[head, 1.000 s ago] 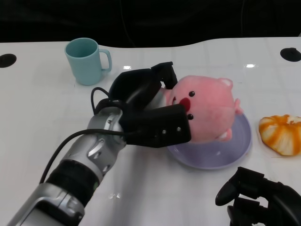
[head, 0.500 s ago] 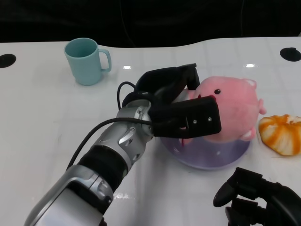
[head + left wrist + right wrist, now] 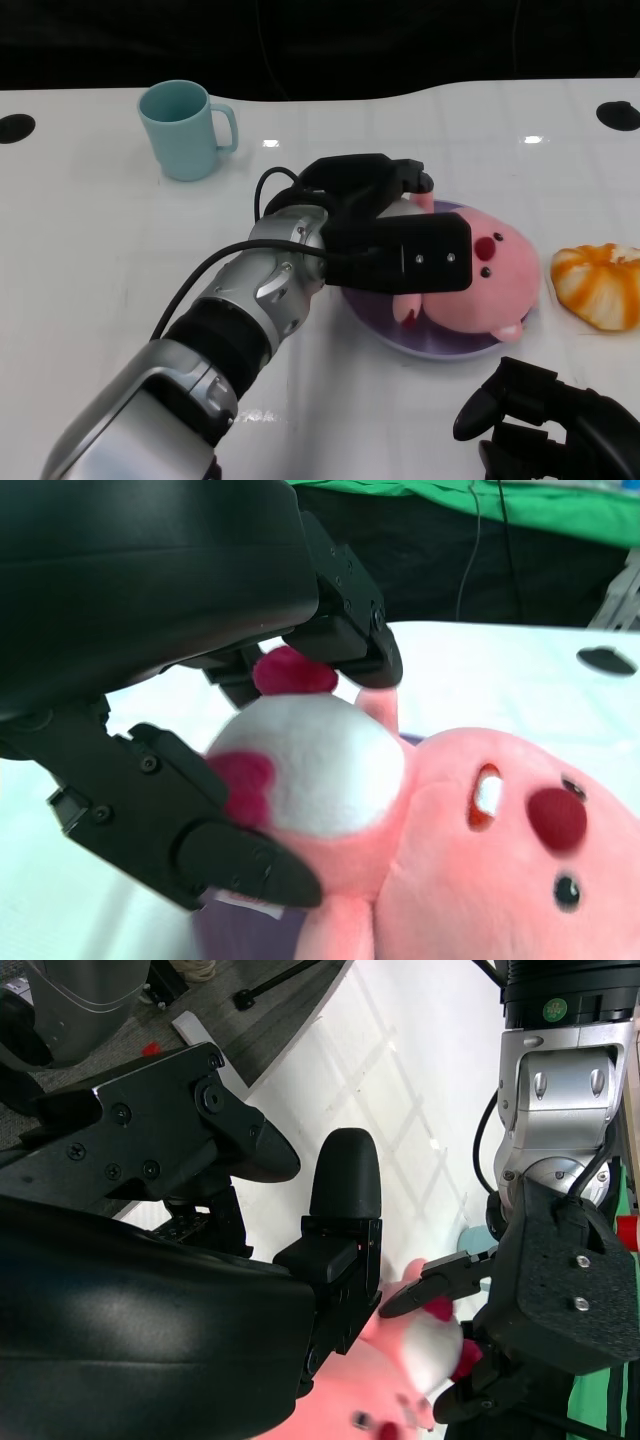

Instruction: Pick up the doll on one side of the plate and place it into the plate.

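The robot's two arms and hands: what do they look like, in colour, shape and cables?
The left forearm is a silver metal cylinder with a black band, and a black cable loops along it. The left hand is black, with blocky fingers showing small screws. The right hand is also black, with rounded fingers. In the right wrist view, a round green sticker marks the left arm.

Bright light from above makes small shiny spots on the white tabletop (image 3: 90, 250), shadows are soft, and the close black robot hand (image 3: 150, 1330) looks blurry in both wrist views.

no readable text, labels, brands, numbers or signs in any view
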Available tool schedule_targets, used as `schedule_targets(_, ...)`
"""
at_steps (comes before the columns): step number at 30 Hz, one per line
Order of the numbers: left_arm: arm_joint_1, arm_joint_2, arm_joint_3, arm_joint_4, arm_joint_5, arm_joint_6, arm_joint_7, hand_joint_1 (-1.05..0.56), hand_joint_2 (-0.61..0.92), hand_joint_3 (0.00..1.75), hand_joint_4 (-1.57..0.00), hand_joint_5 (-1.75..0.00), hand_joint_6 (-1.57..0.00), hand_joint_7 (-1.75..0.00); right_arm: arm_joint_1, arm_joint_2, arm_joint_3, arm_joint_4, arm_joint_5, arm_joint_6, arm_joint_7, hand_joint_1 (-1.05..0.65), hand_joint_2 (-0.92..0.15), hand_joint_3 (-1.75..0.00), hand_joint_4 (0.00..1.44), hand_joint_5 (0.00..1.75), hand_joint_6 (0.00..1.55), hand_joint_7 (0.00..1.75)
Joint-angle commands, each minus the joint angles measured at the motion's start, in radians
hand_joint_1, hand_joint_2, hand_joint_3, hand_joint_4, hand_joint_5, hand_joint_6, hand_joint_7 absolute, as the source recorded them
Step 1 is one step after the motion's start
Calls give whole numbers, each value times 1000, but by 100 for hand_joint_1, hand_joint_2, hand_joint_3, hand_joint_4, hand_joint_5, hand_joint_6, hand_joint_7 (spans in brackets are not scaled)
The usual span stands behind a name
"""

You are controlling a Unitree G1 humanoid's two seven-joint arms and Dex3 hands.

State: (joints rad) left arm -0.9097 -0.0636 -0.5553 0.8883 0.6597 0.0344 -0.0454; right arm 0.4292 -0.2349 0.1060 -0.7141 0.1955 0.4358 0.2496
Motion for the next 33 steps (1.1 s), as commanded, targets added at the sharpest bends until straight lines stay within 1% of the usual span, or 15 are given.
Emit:
schedule_targets(1,-27,25,-19,-27,23,25,-36,-73,92,37,-1,-21,-12,-1,3,-7,-12,-6,10,4,3,-10,-65,-108,66,175,50,143)
schedule_targets(2,-24,33,-21,-33,21,21,-48,-73,92,37,0,-19,-11,-1,3,-7,-13,-5,11,4,2,-10,-65,-108,66,175,50,143)
schedule_targets(3,-21,38,-21,-37,19,19,-57,-78,92,39,0,-17,-10,0,3,-7,-14,-4,11,4,2,-10,-65,-108,66,175,50,143)
schedule_targets(7,-4,69,-21,-80,11,20,-113,-88,92,41,0,-9,-7,0,3,-10,-16,-4,8,3,2,-11,-65,-108,66,175,50,143)
schedule_targets(14,37,125,-13,-183,-2,30,-181,-94,92,44,0,-1,-3,0,1,-12,-21,7,7,-5,8,-11,-65,-107,66,175,50,142)
schedule_targets(19,96,176,30,-319,-48,48,-243,-93,92,42,0,0,-1,0,1,-10,-24,5,12,-2,10,-10,-65,-107,65,175,49,142)
schedule_targets(25,192,259,67,-518,-69,76,-326,-92,92,41,0,0,0,0,0,-11,-29,9,17,0,14,-12,-66,-107,66,175,50,142)
schedule_targets(28,239,301,84,-601,-75,75,-345,-93,92,42,-1,-1,0,0,0,-13,-32,11,16,-4,19,-12,-66,-107,66,175,50,142)
schedule_targets(31,274,327,96,-657,-78,74,-354,-93,92,43,-2,-1,-1,0,1,-12,-32,11,16,-6,21,-11,-65,-106,66,175,50,142)
schedule_targets(33,303,350,106,-697,-81,72,-360,-93,92,44,-2,-1,-1,-1,1,-12,-33,5,17,7,19,-12,-65,-106,66,175,50,142)
